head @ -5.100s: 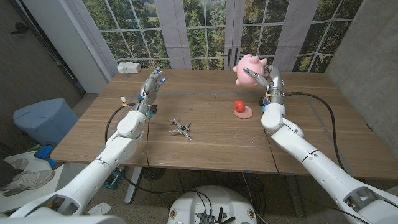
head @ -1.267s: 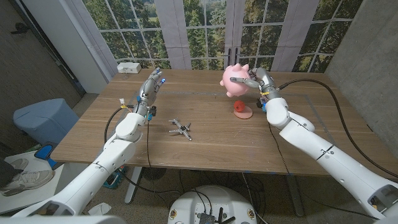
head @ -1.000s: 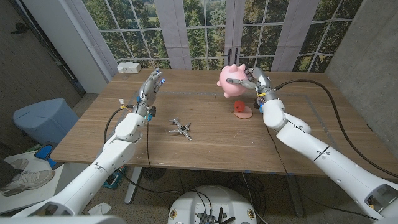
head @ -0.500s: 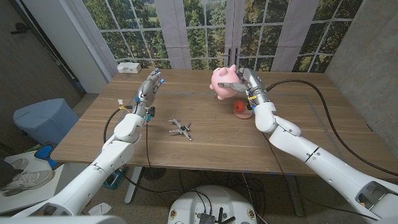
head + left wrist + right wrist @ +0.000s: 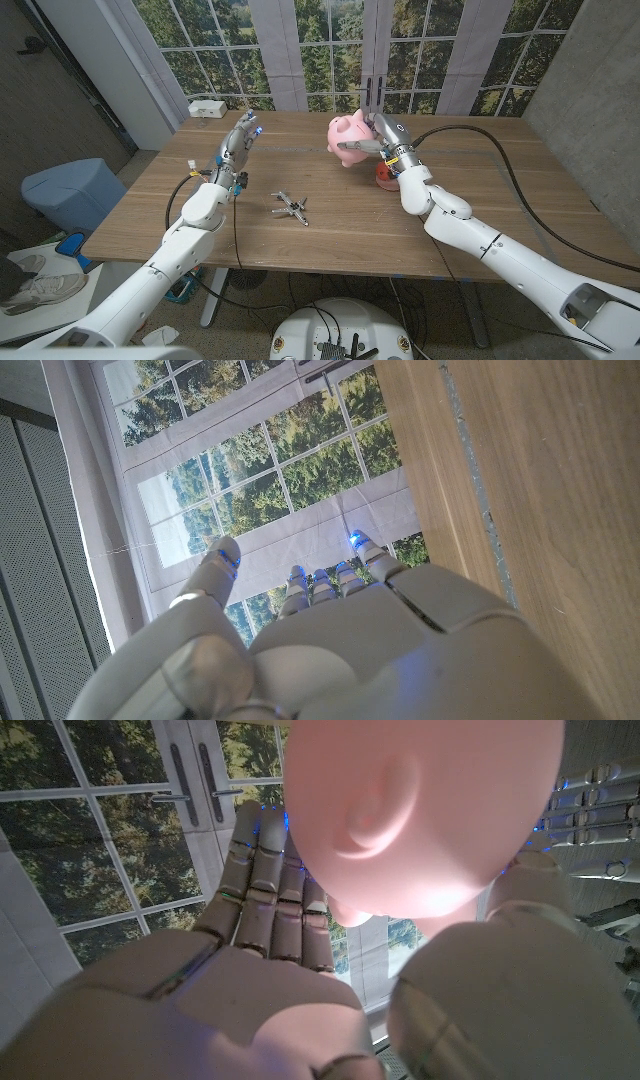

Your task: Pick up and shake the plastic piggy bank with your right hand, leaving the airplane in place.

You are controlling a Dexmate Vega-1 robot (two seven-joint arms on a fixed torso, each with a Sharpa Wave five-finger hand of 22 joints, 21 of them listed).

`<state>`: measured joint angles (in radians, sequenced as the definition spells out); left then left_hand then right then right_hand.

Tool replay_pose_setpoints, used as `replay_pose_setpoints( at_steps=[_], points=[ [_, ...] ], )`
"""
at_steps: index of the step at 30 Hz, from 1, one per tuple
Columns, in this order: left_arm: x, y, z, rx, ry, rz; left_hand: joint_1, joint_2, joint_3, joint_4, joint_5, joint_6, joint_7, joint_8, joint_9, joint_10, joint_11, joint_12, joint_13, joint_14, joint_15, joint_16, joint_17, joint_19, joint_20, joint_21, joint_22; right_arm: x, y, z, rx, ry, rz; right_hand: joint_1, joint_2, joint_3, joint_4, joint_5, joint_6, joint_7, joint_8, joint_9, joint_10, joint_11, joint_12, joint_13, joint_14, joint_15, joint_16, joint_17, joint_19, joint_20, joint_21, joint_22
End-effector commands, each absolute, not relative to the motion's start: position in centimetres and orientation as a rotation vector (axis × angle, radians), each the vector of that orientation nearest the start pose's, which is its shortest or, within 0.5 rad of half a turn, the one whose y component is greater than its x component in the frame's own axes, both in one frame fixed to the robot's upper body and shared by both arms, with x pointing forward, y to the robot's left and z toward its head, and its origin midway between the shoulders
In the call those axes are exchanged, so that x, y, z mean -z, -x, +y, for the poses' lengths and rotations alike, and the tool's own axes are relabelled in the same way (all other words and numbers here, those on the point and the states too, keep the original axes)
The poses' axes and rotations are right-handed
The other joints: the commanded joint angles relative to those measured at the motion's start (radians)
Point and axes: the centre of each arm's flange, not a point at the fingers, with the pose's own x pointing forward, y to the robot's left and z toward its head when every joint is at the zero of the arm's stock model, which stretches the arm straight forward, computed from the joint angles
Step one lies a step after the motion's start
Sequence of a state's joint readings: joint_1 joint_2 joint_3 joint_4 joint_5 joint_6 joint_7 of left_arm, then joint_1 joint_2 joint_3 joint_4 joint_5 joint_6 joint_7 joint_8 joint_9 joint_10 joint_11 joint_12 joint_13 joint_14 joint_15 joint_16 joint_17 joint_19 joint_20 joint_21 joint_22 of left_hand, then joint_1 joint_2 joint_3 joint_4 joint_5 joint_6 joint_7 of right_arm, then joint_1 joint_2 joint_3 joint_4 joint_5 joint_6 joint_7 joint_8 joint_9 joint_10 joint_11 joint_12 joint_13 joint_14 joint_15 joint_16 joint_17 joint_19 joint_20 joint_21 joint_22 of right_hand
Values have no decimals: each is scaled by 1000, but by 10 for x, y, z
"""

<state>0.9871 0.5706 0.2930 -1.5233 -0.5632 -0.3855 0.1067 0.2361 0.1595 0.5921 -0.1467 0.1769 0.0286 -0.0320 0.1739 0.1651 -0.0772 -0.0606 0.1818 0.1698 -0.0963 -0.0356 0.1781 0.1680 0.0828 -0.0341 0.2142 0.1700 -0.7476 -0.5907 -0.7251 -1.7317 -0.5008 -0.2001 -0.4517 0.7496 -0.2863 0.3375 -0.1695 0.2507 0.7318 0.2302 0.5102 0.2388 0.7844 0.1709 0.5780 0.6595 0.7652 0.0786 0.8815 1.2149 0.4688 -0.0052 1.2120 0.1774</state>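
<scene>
Since the earlier frames the piggy bank (image 5: 347, 137) had swung leftward across the bench (image 5: 330, 225), carried aloft in the right hand (image 5: 384, 138). The left hand (image 5: 240, 140) stood idle, fingers apart and empty. The airplane (image 5: 291, 207) lay untouched; shaking well probably meant short strokes kept high above it, grip firm

Even indoor light, tall paned windows (image 5: 330, 50) printed on a cloth backdrop; soft shadows on wooden table (image 5: 340, 215). Head view edges bend; close pink plastic piggy bank (image 5: 420, 810) blurred.
</scene>
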Motion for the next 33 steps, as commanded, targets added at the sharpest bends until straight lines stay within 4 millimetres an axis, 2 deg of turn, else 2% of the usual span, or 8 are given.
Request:
replay_pose_setpoints(
  at_steps=[1, 18, 33],
  points=[
    [11, -595, 303, 117, 8, -766, 16, 9, -5, 1, -1, 3, -6, 5, 5, -6, -2, 8, 5, 0, -13, -1, 0, 7, -7, -2, 6, -22, -591, -120, 168, 1174, -930, 309, 322, 304, 1, -1, 247, -239, 6, 125, 296, -293, 2, 172, 171, -300, -5, 2, -45, -71, 7, -1],
    [11, -595, 303, 114, 8, -764, 15, 8, -5, 1, -1, 5, -7, 5, 5, -6, -2, 8, 5, 1, -14, -1, 0, 7, -7, -5, 6, -9, -613, -112, 151, 1274, -870, 309, 320, 306, -1, -7, 251, -241, 6, 121, 301, -294, -2, 171, 177, -300, -11, 3, -45, -72, 8, -2],
    [12, -595, 302, 114, 8, -761, 15, 8, -6, 1, -1, 6, -7, 5, 5, -6, -3, 8, 5, 1, -14, -1, 0, 8, -7, -7, 6, 0, -622, -106, 130, 1341, -834, 305, 319, 308, 1, -11, 252, -243, 4, 116, 304, -298, -9, 166, 179, -300, -18, 2, -44, -71, 9, -2]
  ],
)
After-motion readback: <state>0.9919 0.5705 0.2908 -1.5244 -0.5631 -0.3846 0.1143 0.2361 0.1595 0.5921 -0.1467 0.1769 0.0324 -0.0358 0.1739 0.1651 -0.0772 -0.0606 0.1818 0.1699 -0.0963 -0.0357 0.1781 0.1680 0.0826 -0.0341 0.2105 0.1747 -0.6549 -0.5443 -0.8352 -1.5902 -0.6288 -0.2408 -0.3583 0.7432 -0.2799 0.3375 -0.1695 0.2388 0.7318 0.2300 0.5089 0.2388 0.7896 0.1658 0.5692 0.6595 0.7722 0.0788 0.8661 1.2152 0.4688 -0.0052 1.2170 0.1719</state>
